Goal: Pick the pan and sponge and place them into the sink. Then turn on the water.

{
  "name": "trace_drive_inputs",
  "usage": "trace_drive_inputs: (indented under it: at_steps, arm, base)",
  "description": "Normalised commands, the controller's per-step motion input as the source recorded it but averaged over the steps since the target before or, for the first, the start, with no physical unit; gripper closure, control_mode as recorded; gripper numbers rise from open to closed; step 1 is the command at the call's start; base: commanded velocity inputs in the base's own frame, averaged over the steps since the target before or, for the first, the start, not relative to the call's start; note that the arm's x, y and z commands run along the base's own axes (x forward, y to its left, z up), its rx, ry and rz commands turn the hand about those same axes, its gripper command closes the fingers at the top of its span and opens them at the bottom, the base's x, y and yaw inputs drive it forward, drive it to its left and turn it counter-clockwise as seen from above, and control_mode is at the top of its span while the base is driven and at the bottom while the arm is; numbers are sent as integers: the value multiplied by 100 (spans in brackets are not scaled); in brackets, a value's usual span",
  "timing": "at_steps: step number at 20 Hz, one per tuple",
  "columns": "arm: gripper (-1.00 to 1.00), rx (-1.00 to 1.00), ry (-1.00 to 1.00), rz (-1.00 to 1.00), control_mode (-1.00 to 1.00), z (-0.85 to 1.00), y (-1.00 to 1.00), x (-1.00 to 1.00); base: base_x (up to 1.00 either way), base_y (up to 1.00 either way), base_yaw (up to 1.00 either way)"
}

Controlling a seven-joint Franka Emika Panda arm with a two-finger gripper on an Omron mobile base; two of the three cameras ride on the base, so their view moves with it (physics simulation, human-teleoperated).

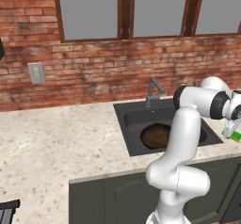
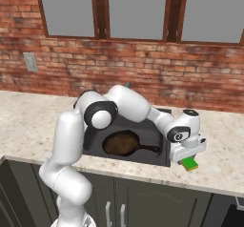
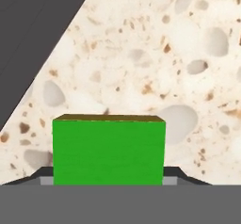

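Starting with the left base view, the pan (image 1: 156,135) is seen lying inside the sink (image 1: 128,119), so that part of the task is judged done. No stream is seen at the faucet (image 1: 153,91) behind the basin, so the water is taken to be off. The sponge (image 1: 236,136) is seen on the counter (image 1: 52,138) to the right of the sink, with the gripper (image 1: 231,132) lowered onto it.

From the right base view, the pan is again found in the sink, its handle pointing toward the right wall of the basin. The gripper (image 2: 188,158) is set down just right of the sink, and the sponge (image 2: 190,163) is seen beneath it, resting on the counter.

Through the hand view, the sponge (image 3: 108,150) is seen between the finger tips, close on both sides; whether it is clamped cannot be told. Left to be done: the sponge carried into the sink, then the water turned on.
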Motion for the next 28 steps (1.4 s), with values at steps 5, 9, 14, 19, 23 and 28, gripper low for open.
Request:
trace_drive_inputs:
  at_steps: [5,9,14,19,23,28]
  arm:
    - [100,0,0,8,-100,0,3,-8]
    - [100,0,-6,15,-100,28,48,-41]
    - [100,0,-13,25,-100,36,78,-51]
    - [100,0,-17,31,-100,32,100,-17]
    - [100,0,-23,34,-100,39,93,8]
    - [100,0,-20,35,-100,44,76,43]
  base:
    - [0,0,0]
    - [0,0,0]
    - [0,0,0]
    - [0,0,0]
    - [0,0,0]
    - [0,0,0]
